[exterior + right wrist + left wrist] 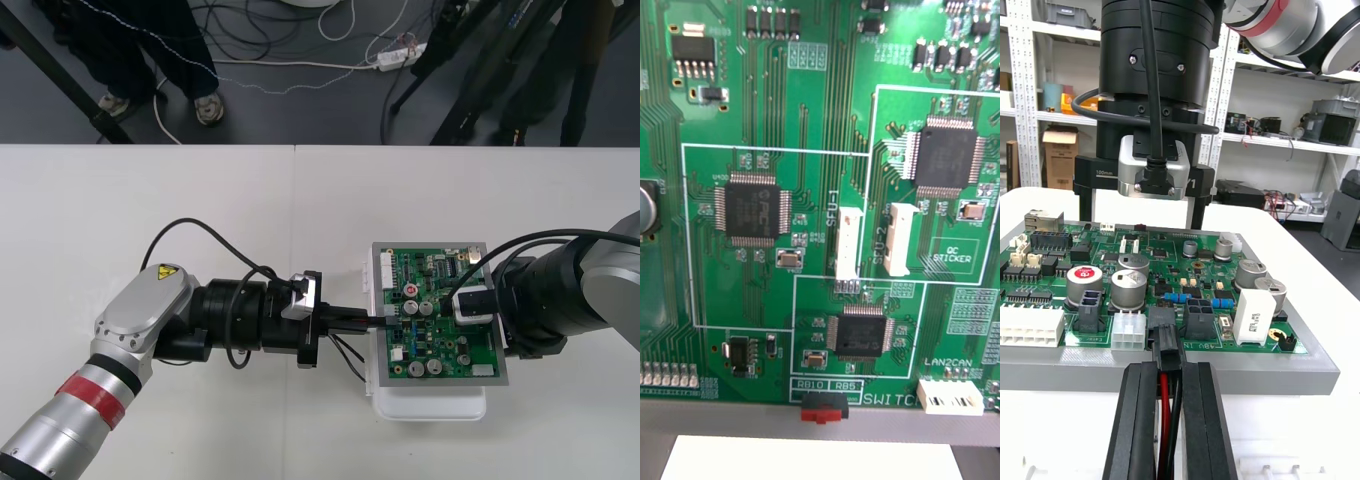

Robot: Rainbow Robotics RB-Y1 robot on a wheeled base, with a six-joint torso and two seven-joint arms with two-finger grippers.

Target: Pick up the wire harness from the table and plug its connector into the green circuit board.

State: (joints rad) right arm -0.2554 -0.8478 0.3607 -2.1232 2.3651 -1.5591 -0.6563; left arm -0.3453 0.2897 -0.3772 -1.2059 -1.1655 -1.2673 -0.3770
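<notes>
The thin red-and-black wire harness [1165, 401] lies lengthwise between the 2 black fingers [1139, 420] of the left gripper [1169, 367]. These are pressed close together and pinch its wires. Its long axis follows the fingers. The small black plug [1168, 346] leads just past the fingertips, pointing at the green circuit board [440, 300], and the wires run back down the narrow gap between the fingers. The plug's nose meets a black header at the board edge nearest those fingertips. I cannot tell whether it is fully seated. Behind the fingers, a slack dark loop of wire [348, 352] hangs out to one side over the plain light table [200, 200].

The left arm comes in low from its own side and bends at the elbow. Its forearm and gripper are stretched level over the table, straight at the board's edge.

The right gripper [1141, 219] stands just past the far edge of the board, beyond the left fingertips, with its wrist pointing straight down. Its 2 fingers [1084, 202] are spread wide, 1 on each side of its camera, with nothing between them. The board sits on a white base [430, 405].
</notes>
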